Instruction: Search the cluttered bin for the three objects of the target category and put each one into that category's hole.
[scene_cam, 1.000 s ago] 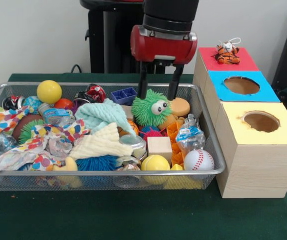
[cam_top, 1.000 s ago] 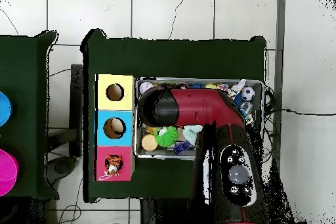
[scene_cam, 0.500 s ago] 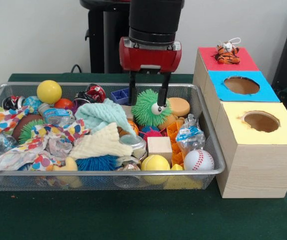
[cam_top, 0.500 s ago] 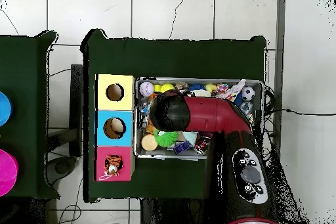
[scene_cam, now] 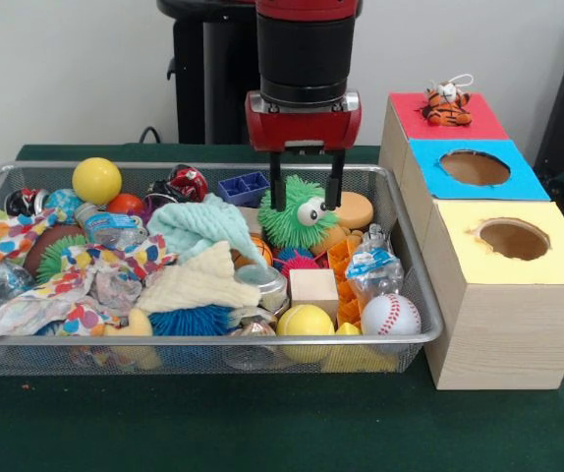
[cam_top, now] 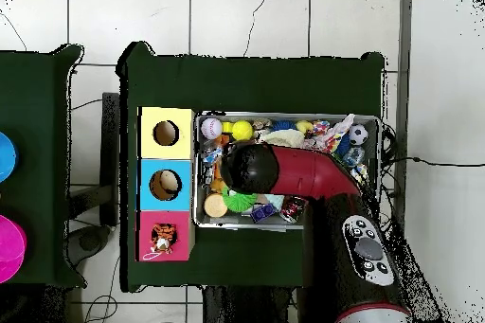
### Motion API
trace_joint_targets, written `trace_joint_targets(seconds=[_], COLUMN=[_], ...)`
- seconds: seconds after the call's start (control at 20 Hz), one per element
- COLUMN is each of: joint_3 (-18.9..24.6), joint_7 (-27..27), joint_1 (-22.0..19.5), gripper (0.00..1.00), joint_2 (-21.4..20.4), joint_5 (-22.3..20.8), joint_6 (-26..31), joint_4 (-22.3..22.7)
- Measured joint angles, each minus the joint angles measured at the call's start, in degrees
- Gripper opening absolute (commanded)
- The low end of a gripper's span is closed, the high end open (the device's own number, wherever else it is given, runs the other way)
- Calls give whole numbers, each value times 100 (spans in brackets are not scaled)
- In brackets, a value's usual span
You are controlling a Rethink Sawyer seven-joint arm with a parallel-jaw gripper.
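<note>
Front view: the red and black gripper (scene_cam: 306, 191) hangs with its two dark fingers (scene_cam: 276, 181) spread wide, one on each side of the fuzzy green spiky toy with googly eyes (scene_cam: 297, 213), which lies in the wire mesh bin (scene_cam: 415, 295) between and just below the fingertips. To grasp well, I would descend straight, centred on the body, clear of the orange disc (scene_cam: 353, 208) beside the outer finger, then close gently.

1. A plain pale wall (scene_cam: 76, 69) rises behind the green-covered table (scene_cam: 262, 423).
2. The floor (cam_top: 246, 21) is white tile with dark grout.
3. A second green table (cam_top: 33, 92) stands alongside, apparently bearing coloured discs.
</note>
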Motion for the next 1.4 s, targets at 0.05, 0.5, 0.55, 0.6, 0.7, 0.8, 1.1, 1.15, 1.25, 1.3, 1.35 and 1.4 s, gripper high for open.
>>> trace_joint_targets(seconds=[0.05,0.5,0.55,0.6,0.7,0.8,1.1,1.15,1.25,1.3,1.35,1.4], joint_3=[46,94,95,95,95,95,97,97,98,101,103,105], joint_7=[0,0,0,0,0,0,0,0,0,0,0,0], joint_1=[-31,-52,-55,-57,-63,-66,-69,-69,-69,-69,-69,-69], gripper=[100,100,100,100,100,100,100,100,100,100,100,100], joint_2=[19,-52,-70,-88,-124,-136,-136,-135,-136,-136,-134,-134], joint_5=[12,-99,-109,-119,-162,-222,-374,-386,-416,-446,-468,-507], joint_6=[0,69,95,121,215,302,589,609,650,677,692,712], joint_4=[33,23,2,-19,-124,-270,-800,-846,-951,-1033,-1084,-1181])
